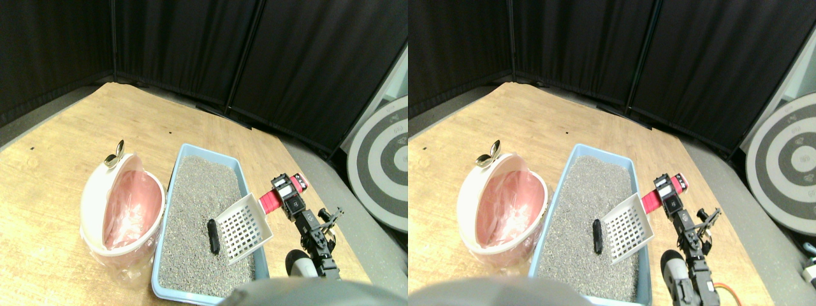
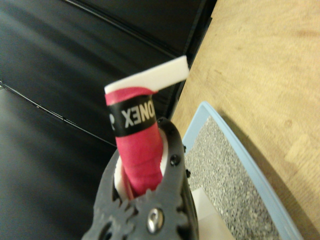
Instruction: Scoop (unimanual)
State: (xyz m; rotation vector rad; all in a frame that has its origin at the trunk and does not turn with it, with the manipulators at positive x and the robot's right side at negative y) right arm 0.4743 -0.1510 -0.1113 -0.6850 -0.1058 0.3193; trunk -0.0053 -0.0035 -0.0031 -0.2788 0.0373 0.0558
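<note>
A light blue litter tray full of grey litter lies on the wooden board. A short dark lump rests on the litter. Just right of it, the white slotted scoop tilts down, its front edge at the litter beside the lump. My right gripper is shut on the scoop's red wrapped handle. In the wrist view the red handle stands between the dark jaws of the gripper, with the tray's rim beyond. A white bin with a pink liner stands left of the tray.
Black curtains close off the back. A round board with grey and white rings leans at the right, past a grey floor strip. A small gold clip sits on the bin's rim. Wooden floor stretches to the left.
</note>
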